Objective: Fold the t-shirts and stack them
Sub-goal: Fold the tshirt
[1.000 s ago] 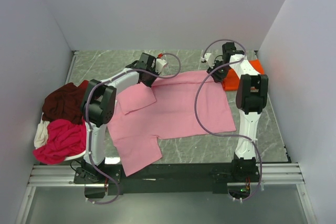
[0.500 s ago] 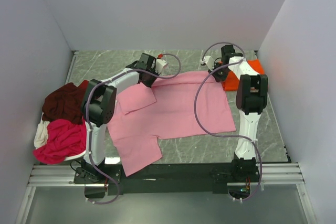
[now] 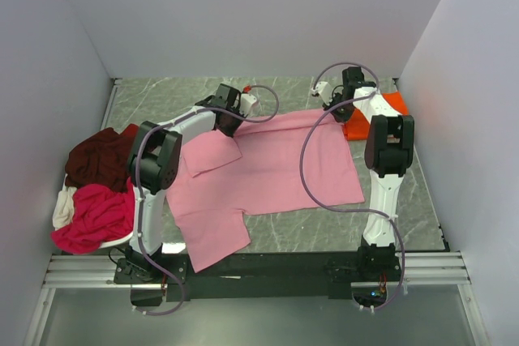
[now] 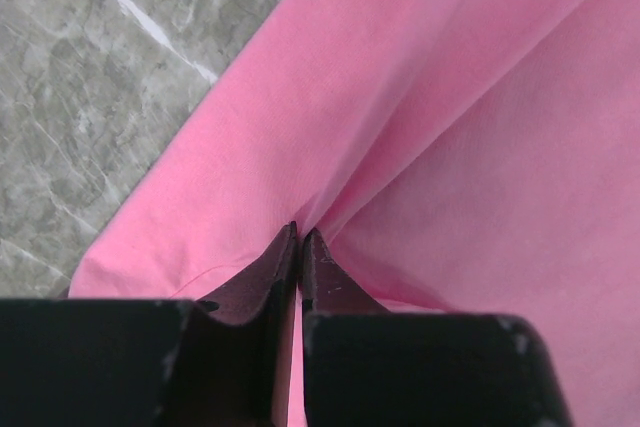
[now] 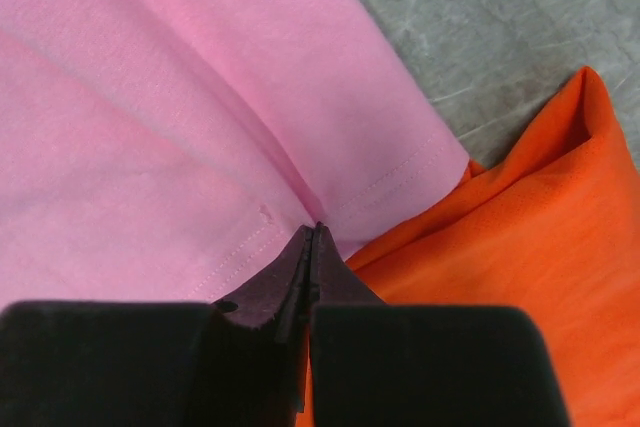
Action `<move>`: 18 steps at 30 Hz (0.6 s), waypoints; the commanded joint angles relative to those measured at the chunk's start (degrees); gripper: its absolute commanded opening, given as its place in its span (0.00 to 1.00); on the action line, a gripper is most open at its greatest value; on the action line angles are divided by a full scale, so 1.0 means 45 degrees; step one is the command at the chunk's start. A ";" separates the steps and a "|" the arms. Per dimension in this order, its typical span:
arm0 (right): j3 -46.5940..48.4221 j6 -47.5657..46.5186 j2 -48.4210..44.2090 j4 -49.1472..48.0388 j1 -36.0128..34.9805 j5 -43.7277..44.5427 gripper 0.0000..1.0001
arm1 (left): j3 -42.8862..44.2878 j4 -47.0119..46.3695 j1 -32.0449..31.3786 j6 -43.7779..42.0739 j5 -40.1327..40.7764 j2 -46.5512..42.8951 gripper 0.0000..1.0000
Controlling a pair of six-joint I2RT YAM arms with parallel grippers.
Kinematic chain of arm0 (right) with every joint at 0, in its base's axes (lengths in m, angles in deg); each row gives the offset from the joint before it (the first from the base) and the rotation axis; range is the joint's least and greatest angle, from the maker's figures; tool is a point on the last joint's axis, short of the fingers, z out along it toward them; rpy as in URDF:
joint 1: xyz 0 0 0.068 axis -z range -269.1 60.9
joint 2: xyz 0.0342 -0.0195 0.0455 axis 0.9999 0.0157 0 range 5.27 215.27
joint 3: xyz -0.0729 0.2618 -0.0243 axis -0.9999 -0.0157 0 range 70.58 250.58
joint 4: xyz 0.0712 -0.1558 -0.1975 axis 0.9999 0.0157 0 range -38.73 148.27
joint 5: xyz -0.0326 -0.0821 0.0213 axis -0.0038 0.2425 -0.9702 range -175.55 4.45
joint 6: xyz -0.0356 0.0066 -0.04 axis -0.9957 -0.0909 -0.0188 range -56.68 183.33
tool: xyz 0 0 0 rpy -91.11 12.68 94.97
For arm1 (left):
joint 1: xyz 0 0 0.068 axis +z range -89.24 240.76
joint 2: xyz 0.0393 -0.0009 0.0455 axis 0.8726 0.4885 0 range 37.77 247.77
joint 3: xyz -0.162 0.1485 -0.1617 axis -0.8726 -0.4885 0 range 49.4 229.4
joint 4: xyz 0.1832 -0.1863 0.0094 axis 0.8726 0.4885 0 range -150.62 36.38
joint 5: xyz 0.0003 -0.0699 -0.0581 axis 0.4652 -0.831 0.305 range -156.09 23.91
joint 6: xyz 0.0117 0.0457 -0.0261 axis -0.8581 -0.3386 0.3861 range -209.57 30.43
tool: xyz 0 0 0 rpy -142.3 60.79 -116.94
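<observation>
While the light pink t-shirt [image 3: 276, 168] lies spread flat over the grey, marble-veined tabletop [image 3: 162, 103], each arm reaches to one far corner of it. The left gripper [image 3: 230, 121] sits at the shirt's far left corner. In the left wrist view its dark, tapering jaws are pressed together on a pinch of the smooth pink cloth [image 4: 430, 127], and soft creases fan out from their tips [image 4: 300, 237]. The right gripper [image 3: 334, 113] sits at the shirt's far right corner. Its jaws are likewise closed to a thin point [image 5: 314, 232] right on the shirt's stitched hem [image 5: 200, 127], where a double row of thread runs along the edge and a ridge of fabric rises from the pinch. One short sleeve lies folded as a squarish flap on top of the shirt's body near the left gripper, and the other sleeve juts from the shirt's near left side. Just beyond the shirt's far right corner lies a bright orange t-shirt [image 3: 362, 123], a folded wedge of finer, faintly meshed fabric touching the pink hem [image 5: 500, 247]. Well to the left of the pink shirt sits a rumpled heap with a dark maroon t-shirt [image 3: 97, 155] at the back, a magenta-red t-shirt [image 3: 97, 216] in front, and a strip of a cream t-shirt [image 3: 62, 208] at its outer side.
</observation>
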 commanded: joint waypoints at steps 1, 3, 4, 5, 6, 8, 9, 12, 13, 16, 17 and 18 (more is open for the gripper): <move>0.0444 0.0402 -0.0636 -0.0405 0.0128 0.0544 0.00 | 0.0266 0.0214 0.0100 0.0082 -0.0080 0.0073 0.09; 0.0445 0.0442 -0.0655 -0.0385 0.0186 0.0505 0.00 | 0.0208 0.0214 0.0100 0.0101 -0.0099 -0.0005 0.09; 0.0387 0.0422 -0.0694 -0.0366 0.0438 0.0505 0.00 | 0.0169 0.0195 0.0100 0.0102 -0.0118 -0.0044 0.09; 0.0367 0.0403 -0.0752 -0.0346 0.0480 0.0524 0.00 | 0.0130 0.0195 0.0100 0.0102 -0.0157 -0.0102 0.09; 0.0348 0.0364 -0.0772 -0.0211 0.0480 0.0544 0.00 | 0.0130 0.0175 0.0100 0.0102 -0.0196 -0.0122 0.09; 0.0270 0.0266 -0.0869 -0.0054 0.0519 0.0505 0.00 | 0.0091 0.0136 0.0100 0.0121 -0.0236 -0.0161 0.10; 0.0211 0.0227 -0.0908 -0.0053 0.0519 0.0524 0.00 | 0.0091 0.0155 0.0100 0.0140 -0.0236 -0.0123 0.09; 0.0015 0.0188 -0.0929 -0.0092 0.0558 0.0563 0.00 | 0.0208 0.0253 0.0100 0.0199 -0.0275 -0.0025 0.11; -0.0004 0.0246 -0.0909 -0.0112 0.0558 0.0563 0.00 | 0.0227 0.0253 0.0100 0.0219 -0.0294 -0.0005 0.11; 0.0035 0.0304 -0.0831 -0.0053 0.0578 0.0505 0.00 | 0.0266 0.0389 0.0100 0.0316 -0.0373 0.0034 0.14; 0.0054 0.0324 -0.0811 0.0005 0.0578 0.0466 0.01 | 0.0247 0.0370 0.0100 0.0316 -0.0411 -0.0024 0.20; 0.0074 0.0344 -0.0792 0.0025 0.0558 0.0446 0.05 | 0.0189 0.0332 0.0100 0.0374 -0.0489 -0.0083 0.24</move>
